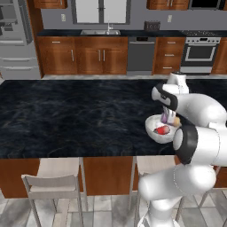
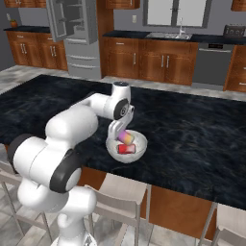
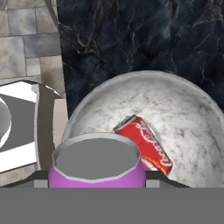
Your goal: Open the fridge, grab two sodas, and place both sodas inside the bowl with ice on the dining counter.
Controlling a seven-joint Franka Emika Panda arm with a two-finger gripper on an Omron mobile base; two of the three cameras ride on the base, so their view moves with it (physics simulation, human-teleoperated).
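tool (image 2: 123, 136) half open, clamped on purple can (image 3: 97, 168) over bowl (image 3: 192, 113).

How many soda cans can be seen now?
2: a red can lies in the bowl; a purple can is in the gripper above it. None seems hidden.

Back wall: I see brown wood cabinets (image 1: 91, 55) under a dark-topped surface (image 1: 66, 33) that runs the width of the room.
Sink: I make out a sink (image 1: 100, 32) with a faucet, set into that dark top below the window (image 1: 101, 10).
Dishwasher: a dark-fronted dishwasher (image 1: 140, 55) sits between the cabinet runs.
Stove: a steel stove (image 1: 200, 53) stands at the far right, oven door facing me.
Stools: pale stools (image 1: 49, 181) are tucked against the near side of the island.
Floor: I see grey stone tile floor (image 1: 102, 210) below them.
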